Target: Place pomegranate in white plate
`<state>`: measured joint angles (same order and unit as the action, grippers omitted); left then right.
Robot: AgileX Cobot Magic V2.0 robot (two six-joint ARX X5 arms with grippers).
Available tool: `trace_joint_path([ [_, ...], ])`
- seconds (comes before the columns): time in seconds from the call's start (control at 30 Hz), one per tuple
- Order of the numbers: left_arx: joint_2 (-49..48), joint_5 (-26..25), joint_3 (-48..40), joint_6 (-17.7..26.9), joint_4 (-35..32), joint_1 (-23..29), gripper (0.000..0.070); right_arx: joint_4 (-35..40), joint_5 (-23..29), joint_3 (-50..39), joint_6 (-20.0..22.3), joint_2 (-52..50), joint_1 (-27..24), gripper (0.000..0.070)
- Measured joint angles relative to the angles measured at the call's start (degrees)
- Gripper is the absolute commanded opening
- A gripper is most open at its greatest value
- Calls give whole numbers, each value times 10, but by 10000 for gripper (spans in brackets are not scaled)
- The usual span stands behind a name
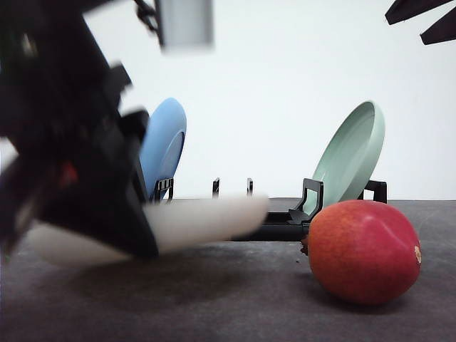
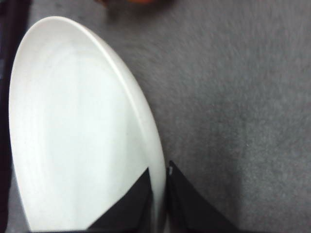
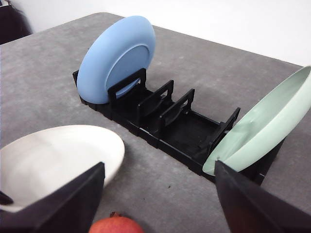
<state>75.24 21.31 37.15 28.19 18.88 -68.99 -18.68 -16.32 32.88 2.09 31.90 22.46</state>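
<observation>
The pomegranate (image 1: 363,249) is a glossy red fruit lying on the grey table at the right, near the front. It also peeks in between my right gripper's spread fingers (image 3: 116,225). The white plate (image 1: 206,217) hangs low over the table at the left, nearly flat. My left gripper (image 1: 135,228) is shut on its rim, and the left wrist view shows the plate (image 2: 77,126) pinched between the two black fingers (image 2: 192,208). My right gripper (image 3: 160,208) is open and raised above and behind the fruit, its tips (image 1: 424,20) at the upper right.
A black plate rack (image 3: 165,116) stands across the back of the table. A blue plate (image 1: 165,142) stands upright at its left end and a pale green plate (image 1: 353,153) leans at its right end. Between the white plate and the fruit lies bare grey table (image 1: 235,285).
</observation>
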Motion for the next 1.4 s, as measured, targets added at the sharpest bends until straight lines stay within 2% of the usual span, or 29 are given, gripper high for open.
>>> trace_joint_path([
  [0.17, 37, 12, 0, 25, -9, -8, 20, -2, 0, 0, 0, 0, 0, 456],
  [0.2, 38, 13, 0, 27, -9, -9, 53, -2, 0, 0, 0, 0, 0, 456],
  [0.33, 39, 12, 0, 25, -9, -15, 279, -2, 0, 0, 0, 0, 0, 456],
  [0.43, 39, 12, 5, 5, 12, -16, 385, -2, 1, 0, 0, 0, 0, 456],
  [0.53, 38, -4, 35, -45, 73, -12, 462, -3, 1, 0, 0, 0, 0, 456],
  [0.67, 2, -95, 69, -132, 127, 20, 466, -3, 1, 0, 0, 0, 0, 456],
  [0.8, -57, -188, 70, -209, 136, 73, 466, -5, 1, 0, 0, 0, 0, 456],
  [0.9, -97, -234, 70, -255, 146, 122, 466, -14, 0, 0, 0, 0, 0, 456],
  [0.97, -126, -247, 70, -279, 147, 160, 466, -21, 1, 0, 0, 0, 0, 456],
  [1.13, -196, -258, 70, -306, 162, 259, 465, -39, 1, 0, -11, 0, 0, 456],
  [1.4, -293, -258, 69, -310, 178, 425, 464, -79, 1, 0, -37, 0, 0, 457],
])
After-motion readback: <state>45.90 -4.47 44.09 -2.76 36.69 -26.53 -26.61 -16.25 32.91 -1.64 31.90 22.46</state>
